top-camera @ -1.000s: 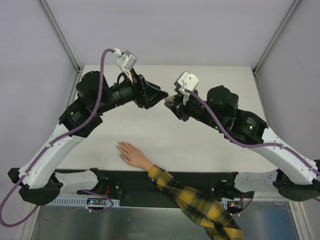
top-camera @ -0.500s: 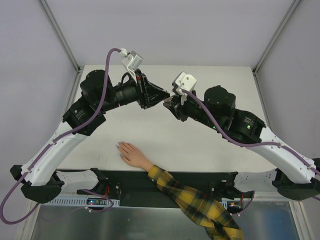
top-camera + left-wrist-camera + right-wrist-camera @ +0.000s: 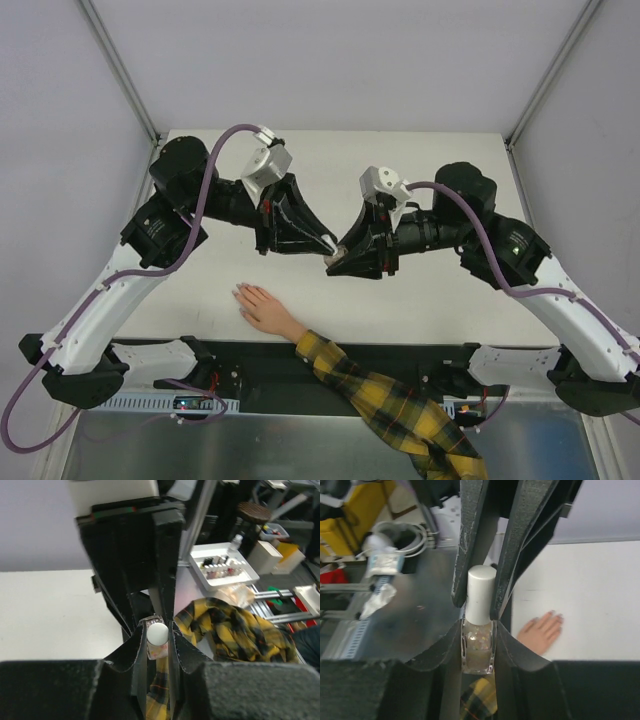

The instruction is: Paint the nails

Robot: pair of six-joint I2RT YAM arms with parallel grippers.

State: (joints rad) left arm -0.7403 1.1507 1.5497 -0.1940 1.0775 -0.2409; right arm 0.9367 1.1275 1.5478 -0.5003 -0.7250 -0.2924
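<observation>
A small glass nail polish bottle (image 3: 478, 652) with a white cap (image 3: 480, 595) hangs between my two grippers above the middle of the table. My right gripper (image 3: 478, 627) is shut on the glass body. My left gripper (image 3: 157, 635) is shut on the white cap (image 3: 158, 633). From above, the left gripper (image 3: 322, 242) and right gripper (image 3: 338, 262) meet tip to tip. The mannequin hand (image 3: 262, 308) lies flat near the table's front edge, below and left of them. Its pale nails (image 3: 240, 292) point left. The plaid sleeve (image 3: 390, 400) runs off to the lower right.
The hand (image 3: 542, 631) also shows in the right wrist view, to the right of the bottle. A white tray (image 3: 225, 565) of small bottles stands off the table in the left wrist view. A black strip (image 3: 250, 362) runs along the table's near edge.
Both grippers have swung from the back centre of the table toward the near side, tips still together, and now sit closer to the mannequin hand. The hand has not moved.
</observation>
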